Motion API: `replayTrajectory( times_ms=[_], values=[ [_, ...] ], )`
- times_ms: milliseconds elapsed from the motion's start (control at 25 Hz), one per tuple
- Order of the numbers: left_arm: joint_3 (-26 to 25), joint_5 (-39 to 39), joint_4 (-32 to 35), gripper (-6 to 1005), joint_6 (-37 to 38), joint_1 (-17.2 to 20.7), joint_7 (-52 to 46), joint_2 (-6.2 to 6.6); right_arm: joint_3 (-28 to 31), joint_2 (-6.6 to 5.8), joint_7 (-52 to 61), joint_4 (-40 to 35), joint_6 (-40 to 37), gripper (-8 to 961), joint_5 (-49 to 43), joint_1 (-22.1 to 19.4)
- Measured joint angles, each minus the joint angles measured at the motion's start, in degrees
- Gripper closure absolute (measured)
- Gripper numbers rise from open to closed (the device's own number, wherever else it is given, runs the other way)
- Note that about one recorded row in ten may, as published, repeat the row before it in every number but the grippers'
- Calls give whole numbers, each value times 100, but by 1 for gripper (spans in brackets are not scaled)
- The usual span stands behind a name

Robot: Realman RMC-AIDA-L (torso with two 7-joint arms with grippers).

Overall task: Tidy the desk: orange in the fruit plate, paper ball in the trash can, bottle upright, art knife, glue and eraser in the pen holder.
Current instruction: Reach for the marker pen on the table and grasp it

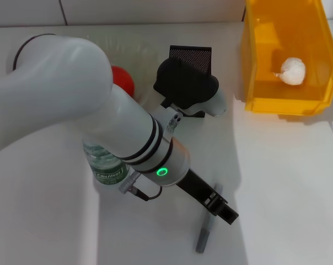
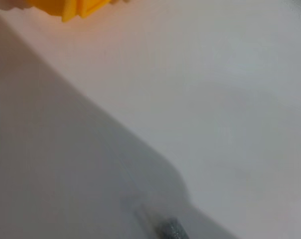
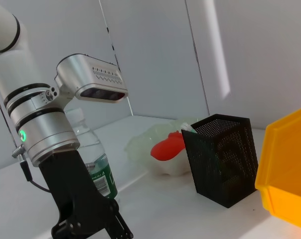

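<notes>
The left tool [image 1: 224, 208] hung low over the art knife [image 1: 203, 236] on the white desk [image 1: 288, 182]; its fingers were open. The bottle [image 1: 107, 168] stood upright, the orange [image 1: 122, 79] lay in the fruit plate [image 3: 140, 144], and the paper ball [image 1: 293, 70] in the trash can [image 1: 254, 49].

The head camera looks steeply down on the white desk [image 1: 288, 182] from above. The left wrist camera sits very close to the desk surface, catching only a corner of the yellow trash can [image 2: 71, 7]. The right wrist camera looks from low down, sideways across the desk, sharing the trash can [image 3: 285, 174] and black pen holder [image 3: 223, 159] with the head view.
</notes>
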Motion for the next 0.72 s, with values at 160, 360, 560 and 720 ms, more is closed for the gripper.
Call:
replayTrajectory(
  times_ms=[160,360,560,720],
  values=[
    [5,21,0,285,-10,1,0,0,0,7,0,0,-1,342,0,5],
    [54,59,-1,288,-12,1,0,0,0,9,0,0,-2,342,0,18],
    [85,144,-1,340,-25,8,5,0,0,19,0,0,18,342,0,41],
    [86,526,168,414,50,8,22,0,1,39,-6,0,99,342,0,44]
  ],
)
